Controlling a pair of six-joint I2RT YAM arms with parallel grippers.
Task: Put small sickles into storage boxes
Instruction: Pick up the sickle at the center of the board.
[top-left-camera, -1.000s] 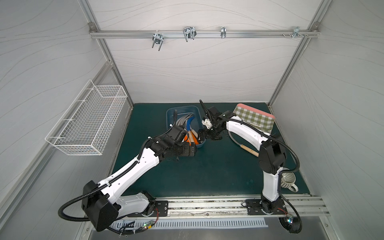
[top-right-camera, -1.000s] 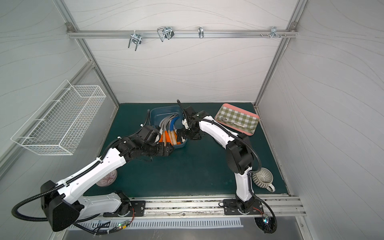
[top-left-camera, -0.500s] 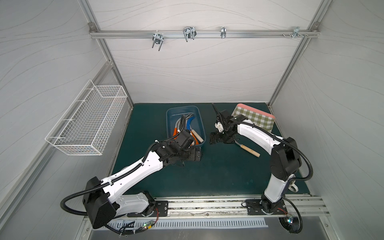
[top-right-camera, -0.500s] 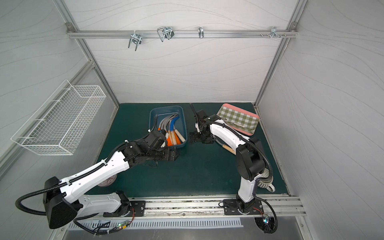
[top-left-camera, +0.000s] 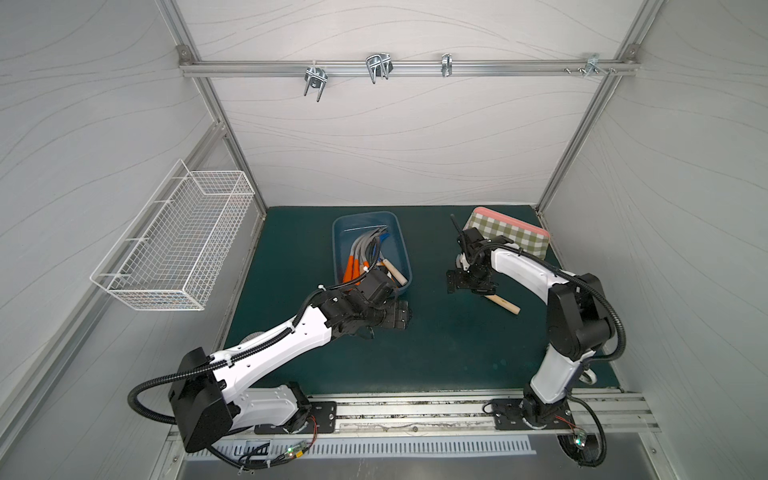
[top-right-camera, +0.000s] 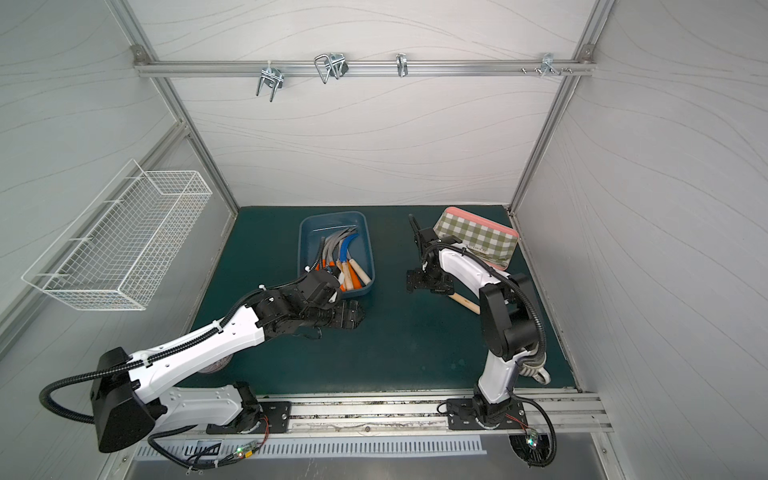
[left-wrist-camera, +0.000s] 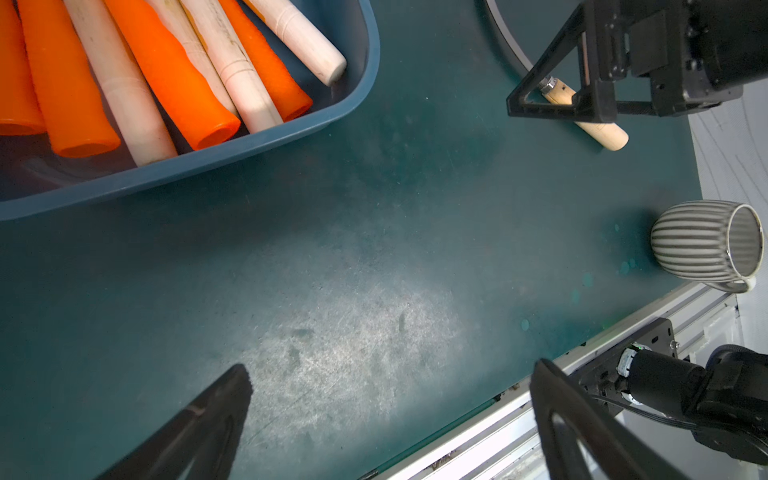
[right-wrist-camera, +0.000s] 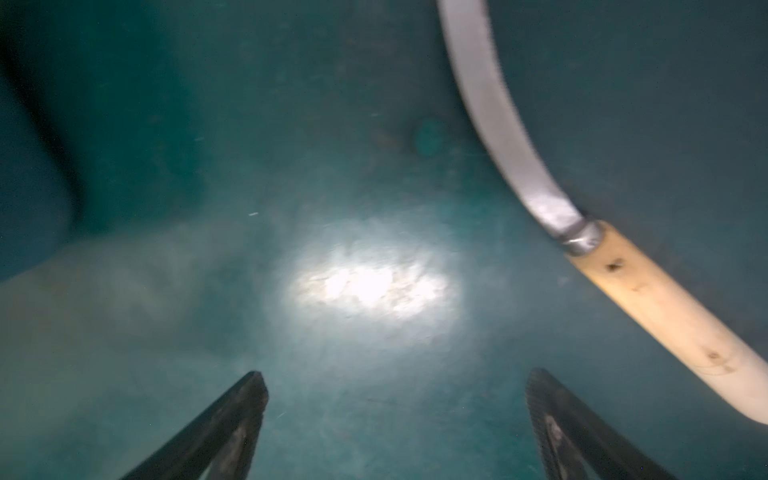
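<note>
Left wrist: ribbed mug (left-wrist-camera: 698, 241), half-hidden in top views | left hand (left-wrist-camera: 392, 370) spread, empty, beside storage box (left-wrist-camera: 249, 149) of small sickles (left-wrist-camera: 174, 83) | right hand (right-wrist-camera: 395, 376) spread, low beside loose sickle (right-wrist-camera: 665, 316) on counter (left-wrist-camera: 332, 270)

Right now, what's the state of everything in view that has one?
Dark blue plastic tub: upright on mat, holding sickles.
Orange- and wood-handled sickles: lying inside tub.
Loose wood-handled sickle: flat on mat, outside tub, ungripped.
Left end effector: open, empty.
Right end effector: open, empty, beside loose sickle.
White wire basket: wall-mounted, nothing seen inside.
Green-checked tray: nothing on it.
Ribbed grey mug: upright.
</note>
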